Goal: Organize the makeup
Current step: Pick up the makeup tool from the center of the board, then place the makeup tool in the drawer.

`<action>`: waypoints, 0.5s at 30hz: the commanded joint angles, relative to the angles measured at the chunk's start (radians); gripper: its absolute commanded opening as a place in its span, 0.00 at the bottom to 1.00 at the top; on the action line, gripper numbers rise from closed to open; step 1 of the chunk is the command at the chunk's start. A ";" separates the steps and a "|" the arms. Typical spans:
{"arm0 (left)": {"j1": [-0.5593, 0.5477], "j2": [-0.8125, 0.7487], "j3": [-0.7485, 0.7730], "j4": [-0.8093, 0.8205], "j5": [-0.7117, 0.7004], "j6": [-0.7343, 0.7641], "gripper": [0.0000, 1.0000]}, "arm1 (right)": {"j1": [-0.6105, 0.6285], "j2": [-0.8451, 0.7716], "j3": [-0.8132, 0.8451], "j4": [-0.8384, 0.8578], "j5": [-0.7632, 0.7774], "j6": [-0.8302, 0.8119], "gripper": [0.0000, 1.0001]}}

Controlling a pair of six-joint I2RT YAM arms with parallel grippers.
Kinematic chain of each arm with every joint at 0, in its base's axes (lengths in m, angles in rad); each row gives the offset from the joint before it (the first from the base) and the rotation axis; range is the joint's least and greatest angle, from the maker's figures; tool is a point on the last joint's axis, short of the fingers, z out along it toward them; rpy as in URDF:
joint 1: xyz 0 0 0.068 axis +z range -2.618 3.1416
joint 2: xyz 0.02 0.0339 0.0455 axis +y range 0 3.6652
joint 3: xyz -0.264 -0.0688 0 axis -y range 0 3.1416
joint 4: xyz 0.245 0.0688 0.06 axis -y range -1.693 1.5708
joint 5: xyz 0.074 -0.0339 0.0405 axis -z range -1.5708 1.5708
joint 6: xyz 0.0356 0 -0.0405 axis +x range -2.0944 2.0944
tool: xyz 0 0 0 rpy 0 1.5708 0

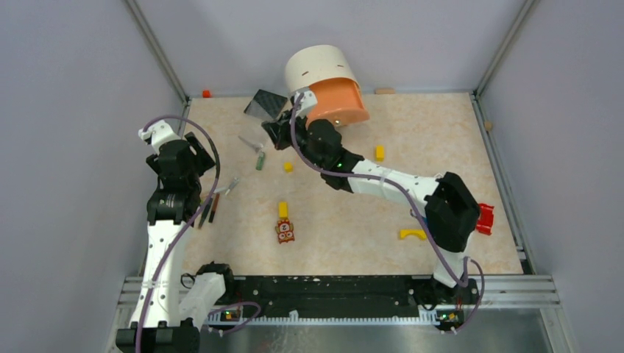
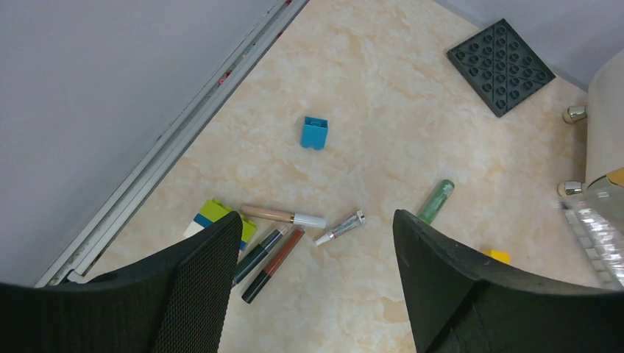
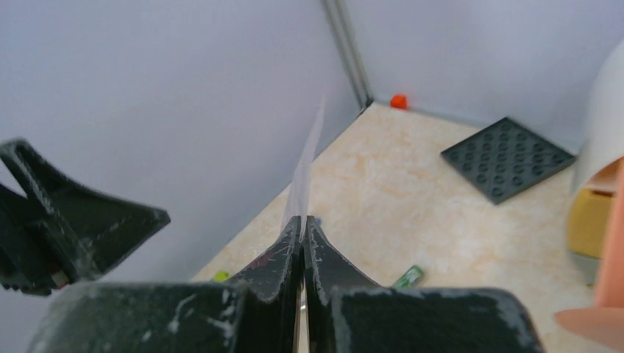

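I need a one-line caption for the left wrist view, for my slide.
Open left end effector above makeup sticks, a green tube and a blue block.

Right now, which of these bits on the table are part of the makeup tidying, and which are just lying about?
Makeup to organize: beige stick with white cap; dark pencil; brown pencil; small silver tube; green tube; perhaps the thin pale strip pinched in the right gripper.

Just lying about: blue block; dark studded plate; yellow blocks; owl tile.
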 commanded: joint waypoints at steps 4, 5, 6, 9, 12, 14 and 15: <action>-0.003 -0.012 -0.005 0.041 0.009 0.015 0.81 | -0.147 -0.082 0.040 -0.065 0.030 0.065 0.00; -0.003 -0.013 -0.005 0.040 0.009 0.015 0.81 | -0.166 -0.074 0.042 -0.050 0.026 0.077 0.00; -0.003 -0.012 -0.005 0.040 0.009 0.014 0.81 | -0.183 -0.063 0.053 -0.041 0.018 0.087 0.00; -0.003 -0.013 -0.005 0.040 0.010 0.014 0.81 | -0.232 -0.009 0.115 -0.054 -0.014 0.118 0.00; -0.003 -0.013 -0.004 0.039 0.004 0.015 0.81 | -0.264 0.049 0.171 -0.067 -0.044 0.147 0.00; -0.003 -0.014 -0.005 0.040 0.005 0.015 0.81 | -0.270 0.082 0.201 -0.077 -0.050 0.148 0.00; -0.003 -0.013 -0.005 0.039 0.004 0.015 0.81 | -0.270 0.089 0.210 -0.079 -0.048 0.147 0.00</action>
